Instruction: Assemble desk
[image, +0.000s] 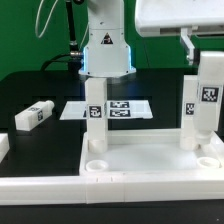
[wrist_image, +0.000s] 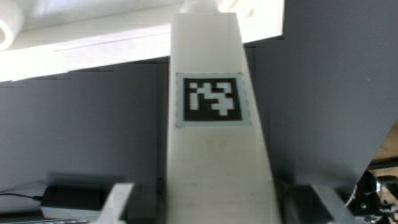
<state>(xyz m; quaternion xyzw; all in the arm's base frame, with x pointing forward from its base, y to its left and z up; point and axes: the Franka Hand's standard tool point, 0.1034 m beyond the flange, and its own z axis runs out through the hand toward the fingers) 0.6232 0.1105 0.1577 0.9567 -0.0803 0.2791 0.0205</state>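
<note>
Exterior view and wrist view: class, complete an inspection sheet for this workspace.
Surface: black table, marker board lying flat.
Job's things: tabletop; second leg upright in a socket at the exterior view's right; loose leg lying on the table.
Clutter: black box with a cable, other gear at the wrist view's edge.
Gripper: gripper shut on held leg, upright at a tabletop socket.
Cables: black cables near the arm.
Surroundings: white robot hand overhead.

Wrist view: leg (wrist_image: 210, 180) blurred at far end, fingers (wrist_image: 118, 203) cropped by edge; exterior view: tabletop (image: 150, 165) cropped, marker board (image: 135, 108) partly behind leg
</note>
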